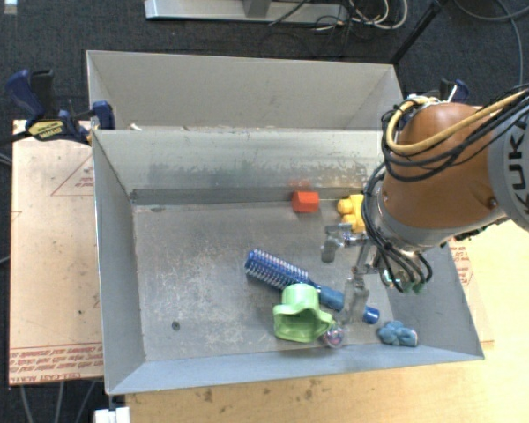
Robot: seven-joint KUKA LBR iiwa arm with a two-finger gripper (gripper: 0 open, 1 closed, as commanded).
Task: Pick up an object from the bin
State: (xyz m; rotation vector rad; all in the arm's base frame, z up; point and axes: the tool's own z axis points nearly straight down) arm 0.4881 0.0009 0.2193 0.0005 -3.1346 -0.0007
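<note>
My gripper (pixel 346 265) hangs over the right part of the bin floor, below the arm's orange cover. Its two metal fingers stand apart, open, with bare floor between them. One fingertip (pixel 331 239) points left and the other (pixel 359 294) reaches toward the front. A blue hairbrush (pixel 278 271) lies just left of the gripper, its handle running to the lower finger. A crumpled green cup-like thing (pixel 300 316) rests against the brush at the front. A small blue piece (pixel 371 315) lies right by the lower fingertip. A yellow thing (pixel 348 208) sits behind the gripper, partly hidden by the arm.
An orange cube (pixel 305 201) sits at the foot of the back wall. A light-blue figure (pixel 397 334) lies in the front right corner, and a small clear bead (pixel 333 338) is near the green thing. The arm covers the bin's right side.
</note>
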